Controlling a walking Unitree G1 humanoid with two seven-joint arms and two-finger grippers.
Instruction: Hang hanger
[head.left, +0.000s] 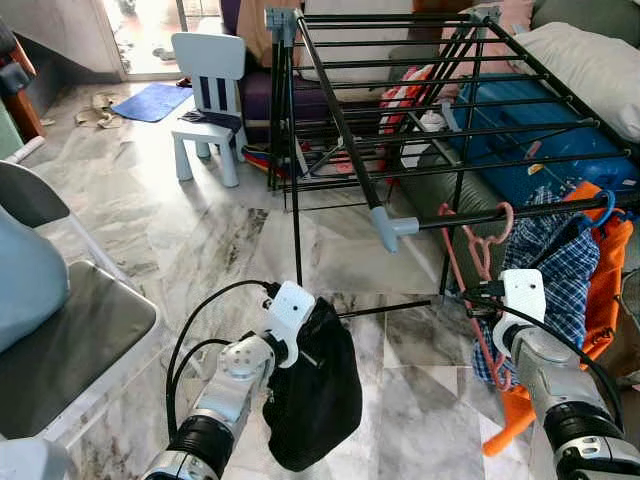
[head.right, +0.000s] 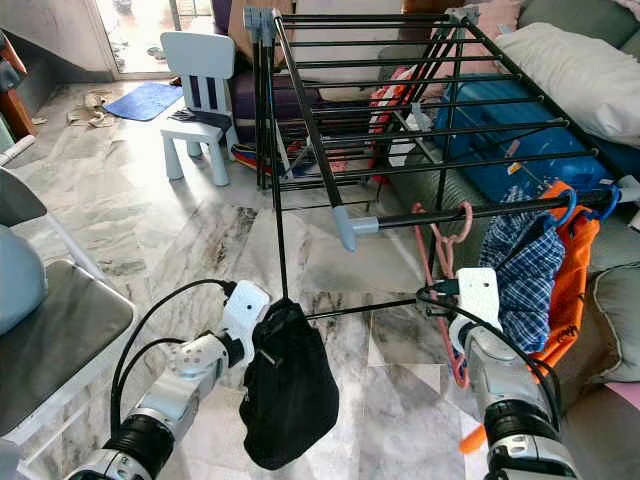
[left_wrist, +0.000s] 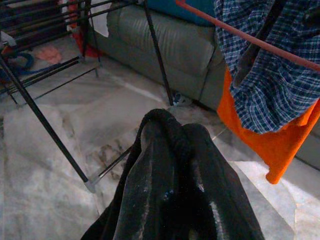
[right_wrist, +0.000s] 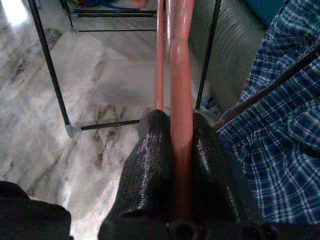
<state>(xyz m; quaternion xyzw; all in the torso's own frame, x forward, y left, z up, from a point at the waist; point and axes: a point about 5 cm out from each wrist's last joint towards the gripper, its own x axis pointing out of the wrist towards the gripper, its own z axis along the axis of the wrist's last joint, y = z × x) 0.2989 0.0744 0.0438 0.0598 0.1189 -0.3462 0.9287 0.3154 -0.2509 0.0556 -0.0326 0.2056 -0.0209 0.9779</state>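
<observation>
A pink hanger (head.left: 478, 262) is held up at the front rail of the black drying rack (head.left: 340, 120). My right gripper (right_wrist: 175, 117) is shut on the hanger's pink bar, just below the rail and beside the checked shirt. Low over the marble floor in front of the rack, my left gripper (head.left: 305, 335) is shut on a black garment (head.left: 318, 400). The cloth droops down but leaves most of the left fingers in sight in the left wrist view of the garment (left_wrist: 170, 175).
A blue checked shirt (head.left: 552, 265) and an orange garment (head.left: 612, 275) hang on the same rail at right. A grey sofa (left_wrist: 170, 45) stands behind the rack. A white child's chair (head.left: 208, 95) is at the back, and a grey chair (head.left: 70, 335) at left.
</observation>
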